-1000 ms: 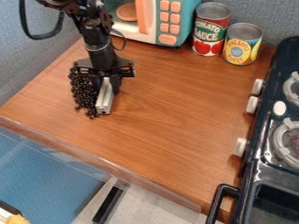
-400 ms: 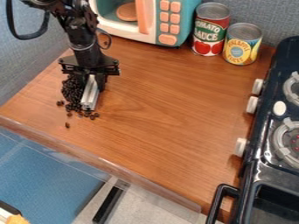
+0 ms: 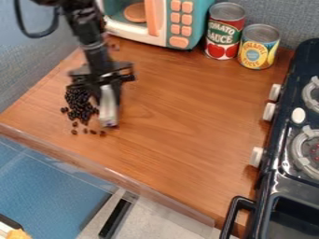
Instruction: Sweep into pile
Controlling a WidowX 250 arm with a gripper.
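My gripper (image 3: 107, 88) hangs low over the left part of the wooden counter, shut on a pale grey bar-shaped block (image 3: 108, 108) that points toward the front edge. Just left of the block lies a pile of small dark beans (image 3: 78, 101), partly hidden behind the gripper. Several loose beans (image 3: 85, 131) are scattered in front of the pile, one of them near the block's front end.
A toy microwave (image 3: 168, 23) stands at the back, with a tomato sauce can (image 3: 224, 31) and a pineapple can (image 3: 258, 46) beside it. The toy stove (image 3: 293, 154) runs along the right side. The counter's front edge (image 3: 106, 173) slopes down to the right.
The gripper and block first moved left, pushing the beans left and scattering some forward. Since then they have come back a little to the right, leaving a gap beside the pile.
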